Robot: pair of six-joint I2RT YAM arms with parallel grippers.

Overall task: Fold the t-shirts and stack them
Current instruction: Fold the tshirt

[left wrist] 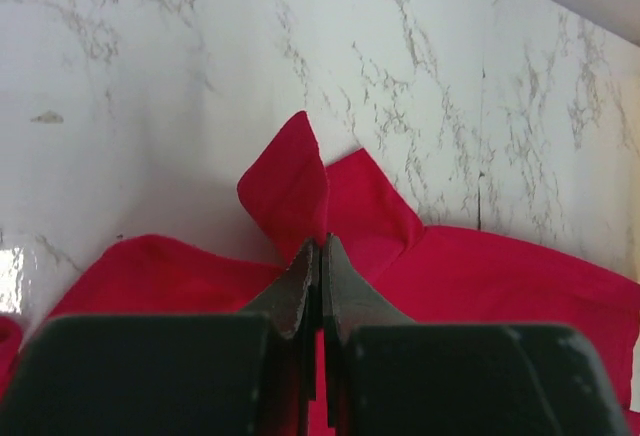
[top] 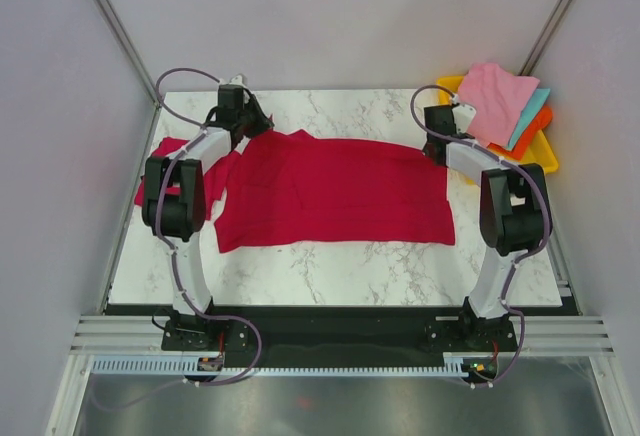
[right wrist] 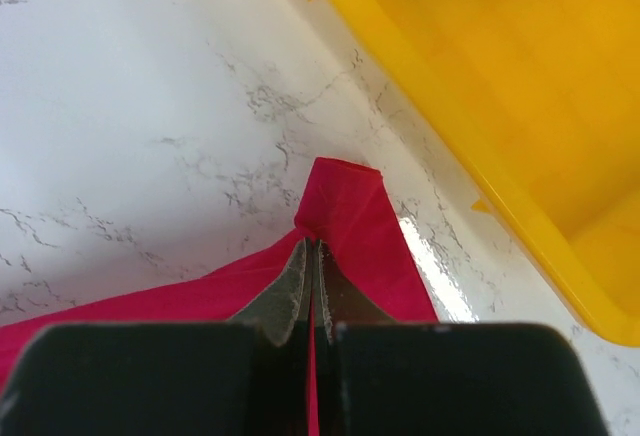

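A crimson t-shirt [top: 330, 191] lies spread across the middle of the marble table [top: 350, 266]. My left gripper [top: 262, 128] is at its far left corner, shut on a pinched fold of the red cloth [left wrist: 300, 181]; the gripper [left wrist: 322, 246] shows cloth running between its fingertips. At the shirt's far right corner, my right gripper [top: 436, 151] is shut on the cloth too. In the right wrist view the gripper [right wrist: 312, 246] pinches a raised red corner [right wrist: 350, 211]. A second red t-shirt [top: 160, 161] lies bunched at the left edge, partly under the left arm.
A yellow tray [top: 545, 156] stands at the back right corner, holding pink, teal and orange cloths [top: 500, 101]. Its rim [right wrist: 440, 106] runs close beside the right gripper. Booth walls enclose the table on both sides.
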